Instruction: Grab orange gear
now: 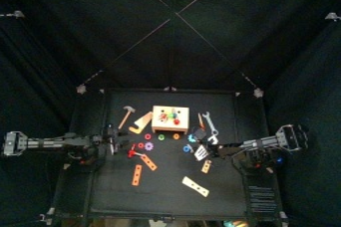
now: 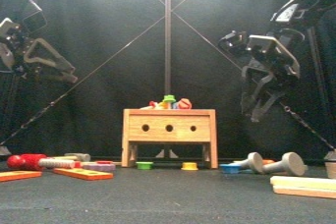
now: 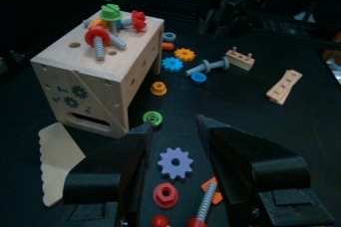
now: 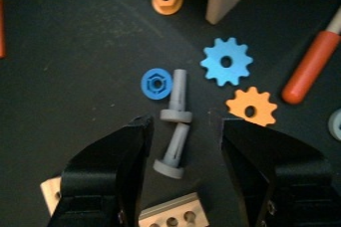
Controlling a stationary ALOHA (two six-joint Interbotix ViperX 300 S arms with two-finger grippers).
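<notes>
Gear target: orange gear (image 4: pixel 250 105) lies flat on the worktop (image 4: pixel 80 32), just beside a blue gear (image 4: pixel 228 62) and grey bolt (image 4: pixel 173 131). Right gripper (image 4: pixel 186 156) hangs above, jaws wide open and empty, offset toward the bolt, so likely needs a shift first. Left gripper (image 3: pixel 181 156), also wide open and empty, hovers near the wooden box (image 3: pixel 100 67).
</notes>
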